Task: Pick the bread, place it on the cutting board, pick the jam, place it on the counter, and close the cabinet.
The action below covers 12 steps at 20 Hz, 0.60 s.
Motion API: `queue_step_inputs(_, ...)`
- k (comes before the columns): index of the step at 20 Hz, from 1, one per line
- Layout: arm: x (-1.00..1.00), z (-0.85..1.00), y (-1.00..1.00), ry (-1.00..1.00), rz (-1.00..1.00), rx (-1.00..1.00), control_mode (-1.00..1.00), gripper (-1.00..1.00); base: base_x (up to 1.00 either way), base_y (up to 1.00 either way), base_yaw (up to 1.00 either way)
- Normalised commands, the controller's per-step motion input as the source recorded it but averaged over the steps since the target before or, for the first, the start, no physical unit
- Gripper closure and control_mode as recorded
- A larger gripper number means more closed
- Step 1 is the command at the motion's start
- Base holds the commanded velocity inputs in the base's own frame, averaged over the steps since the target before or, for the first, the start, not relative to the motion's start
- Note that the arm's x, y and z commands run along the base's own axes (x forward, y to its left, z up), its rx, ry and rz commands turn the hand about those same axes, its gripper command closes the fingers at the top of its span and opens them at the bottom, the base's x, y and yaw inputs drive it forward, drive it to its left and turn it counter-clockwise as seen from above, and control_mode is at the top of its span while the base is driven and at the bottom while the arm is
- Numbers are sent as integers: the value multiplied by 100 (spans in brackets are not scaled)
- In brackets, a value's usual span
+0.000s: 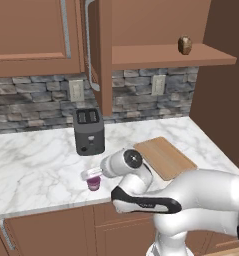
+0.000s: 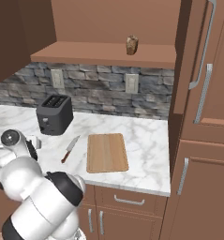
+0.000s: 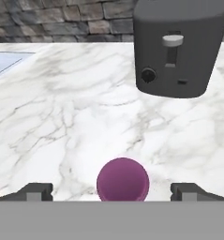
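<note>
The purple jam point(image 3: 123, 179) stands on the white marble counter point(image 3: 62, 122), between the wide-apart fingertips point(image 3: 36, 191) of my open gripper point(image 3: 112, 192); neither tip touches it. From the left base, the gripper point(image 1: 92, 176) hovers just over the jam point(image 1: 93, 184) near the counter's point(image 1: 36, 165) front edge. The bread point(image 1: 185, 45) point(image 2: 131, 45) sits on the brown shelf inside the cabinet, whose door point(image 1: 93, 45) point(image 2: 197, 70) stands open. The cutting board point(image 1: 165, 156) point(image 2: 107, 152) lies bare to the right of the arm.
A dark toaster point(image 1: 88, 131) point(image 2: 54, 114) point(image 3: 179, 47) stands behind the jam. A red-handled knife point(image 2: 70, 149) lies left of the board. A stone backsplash with outlets point(image 1: 158, 85) runs behind. A tall cabinet point(image 2: 202, 187) bounds the counter's right end.
</note>
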Motion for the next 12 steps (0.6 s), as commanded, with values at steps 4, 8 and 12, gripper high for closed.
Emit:
queue_step_inputs(4,-15,11,-21,0,0,0,-100,-100,0,0,0)
queue_step_inputs(8,-18,12,-22,0,0,0,-100,-100,0,0,0)
queue_step_inputs(12,-19,10,-25,0,0,0,-100,-100,0,0,0)
